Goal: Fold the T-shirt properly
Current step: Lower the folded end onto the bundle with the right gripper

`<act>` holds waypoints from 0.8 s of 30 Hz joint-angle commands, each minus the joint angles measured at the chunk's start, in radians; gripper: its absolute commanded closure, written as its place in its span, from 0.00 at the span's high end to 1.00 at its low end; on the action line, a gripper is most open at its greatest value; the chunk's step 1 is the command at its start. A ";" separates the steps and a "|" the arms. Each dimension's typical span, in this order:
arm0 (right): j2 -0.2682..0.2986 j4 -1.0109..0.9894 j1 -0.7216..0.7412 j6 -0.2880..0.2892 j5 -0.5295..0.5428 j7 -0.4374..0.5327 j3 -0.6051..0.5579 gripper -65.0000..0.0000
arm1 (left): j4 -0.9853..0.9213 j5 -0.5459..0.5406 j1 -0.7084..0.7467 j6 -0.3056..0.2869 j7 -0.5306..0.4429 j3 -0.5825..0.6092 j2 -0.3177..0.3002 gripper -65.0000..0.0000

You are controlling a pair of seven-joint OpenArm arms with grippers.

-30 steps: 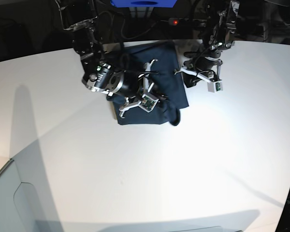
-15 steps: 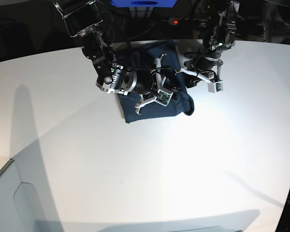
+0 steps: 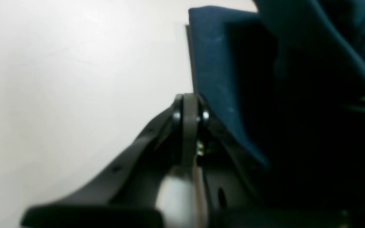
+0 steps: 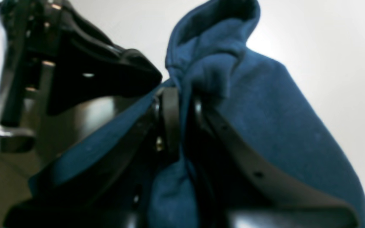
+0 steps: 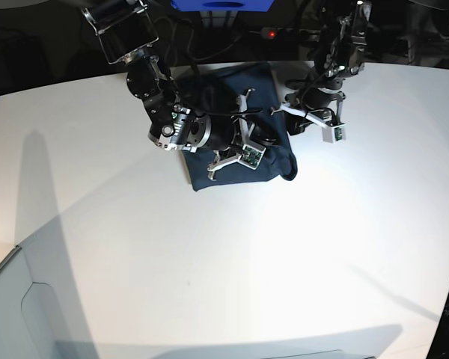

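Midway through a fold: right gripper (image 4: pixel 176 107) is clamped on a bunched edge of the navy T-shirt (image 5: pixel 236 168), lying at the table's (image 5: pixel 209 284) far side. Left gripper (image 3: pixel 188 114) is closed, empty, beside the cloth. Next, probably lay that edge flat and release.

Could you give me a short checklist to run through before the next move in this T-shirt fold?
1. Right gripper has cloth: ok, shut on a bunched fold of the navy T-shirt.
2. Left gripper free of cloth: ok, shut; the shirt's edge lies beside it, not between the fingertips.
3. Shirt on the white table: ok, most of it lies on the surface, at the far side.
4. Fold tidy: not ok, a lump of cloth sticks out at the shirt's near corner.
5. Arms apart: cannot tell, the wrist views are too close and the two grippers sit near each other over the shirt.
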 commanded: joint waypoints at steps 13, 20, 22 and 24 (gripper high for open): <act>-0.005 0.012 0.028 0.010 0.020 0.020 0.002 0.13 | 0.022 -0.001 0.021 0.006 0.006 -0.003 -0.006 0.00; -0.004 0.038 0.011 0.010 0.020 0.020 0.002 0.53 | 0.081 -0.001 0.047 0.009 0.006 -0.004 -0.032 0.00; 0.012 0.071 -0.006 0.010 0.020 0.023 0.004 0.57 | 0.105 -0.001 0.052 0.010 0.006 -0.004 -0.040 0.00; 0.016 0.115 -0.024 0.010 0.021 0.025 0.006 0.60 | 0.130 -0.001 0.070 0.012 0.006 -0.004 -0.057 0.00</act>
